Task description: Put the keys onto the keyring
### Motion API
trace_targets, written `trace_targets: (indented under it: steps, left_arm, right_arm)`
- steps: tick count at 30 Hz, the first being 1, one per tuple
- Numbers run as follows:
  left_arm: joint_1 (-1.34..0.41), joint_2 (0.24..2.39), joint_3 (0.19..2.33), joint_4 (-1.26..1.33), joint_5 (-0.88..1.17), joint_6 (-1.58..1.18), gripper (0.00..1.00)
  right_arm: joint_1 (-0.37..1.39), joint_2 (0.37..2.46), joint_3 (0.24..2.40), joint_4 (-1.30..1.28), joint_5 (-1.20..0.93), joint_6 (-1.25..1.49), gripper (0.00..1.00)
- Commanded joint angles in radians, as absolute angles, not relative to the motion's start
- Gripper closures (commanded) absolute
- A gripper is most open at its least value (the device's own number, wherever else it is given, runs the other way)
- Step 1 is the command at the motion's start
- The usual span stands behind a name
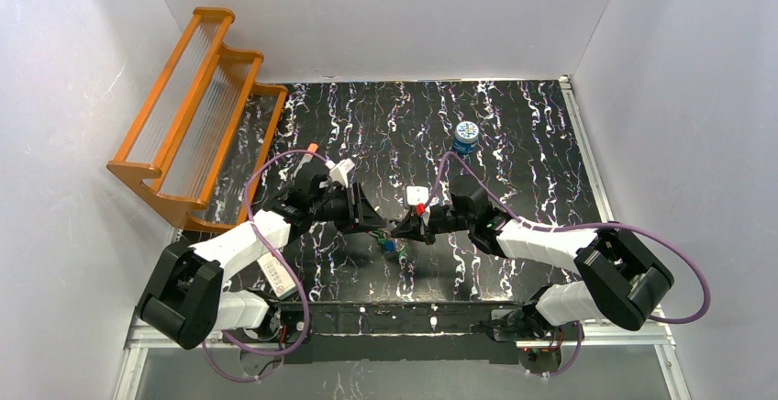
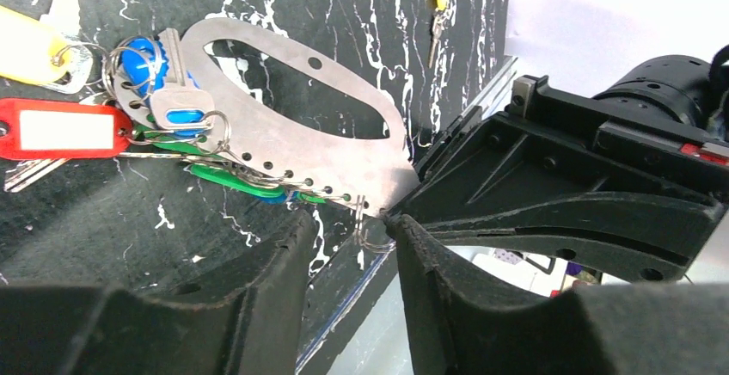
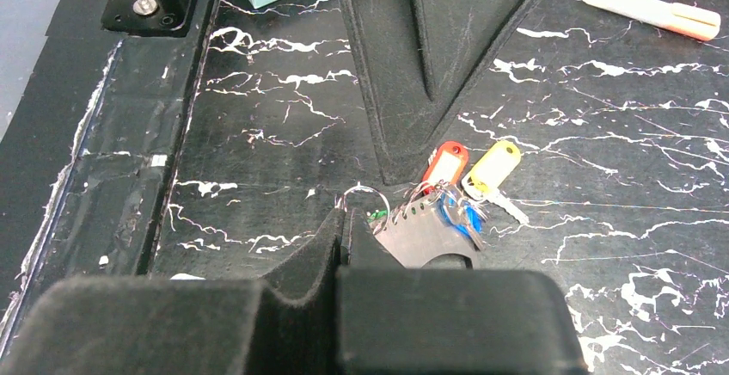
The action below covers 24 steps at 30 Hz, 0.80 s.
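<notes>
The table [image 1: 514,134] has a black top with white streaks like marble. Plain white walls [image 1: 385,15] stand behind the table and on both its sides. An orange wooden rack [image 1: 194,114] with three steps sits at the table's back left corner, against the wall. The light is bright.

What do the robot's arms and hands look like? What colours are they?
The left arm and right arm have chunky black joints and smooth white shells. Each trails a looping purple cable and carries a small white box near its wrist. The left hand and right hand are black, each with two wedge-shaped fingers that look rough and felt-like.
</notes>
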<state>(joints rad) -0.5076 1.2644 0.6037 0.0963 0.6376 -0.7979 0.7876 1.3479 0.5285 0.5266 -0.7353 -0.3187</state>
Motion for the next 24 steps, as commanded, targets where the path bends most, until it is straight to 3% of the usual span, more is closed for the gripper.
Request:
trace_targets:
  steps: [1, 8, 13, 24]
  left_arm:
    - [-0.509, 1.256, 0.589, 0.152, 0.692, -0.833, 0.63]
    - [-0.517, 1.29, 0.55, 0.241, 0.724, -0.888, 0.65]
    - [-0.525, 1.302, 0.551, 0.223, 0.713, -0.862, 0.6]
    - [-0.569, 1.325, 0.554, 0.273, 0.715, -0.883, 0.82]
  right_arm:
    - [0.785, 1.339, 0.561, 0.56, -0.75, -0.333, 0.99]
    - [0.785, 1.343, 0.565, 0.561, -0.75, -0.333, 0.99]
    - [0.786, 1.345, 0.567, 0.56, -0.751, -0.333, 0.99]
    - [0.785, 1.351, 0.566, 0.558, -0.752, -0.336, 0.99]
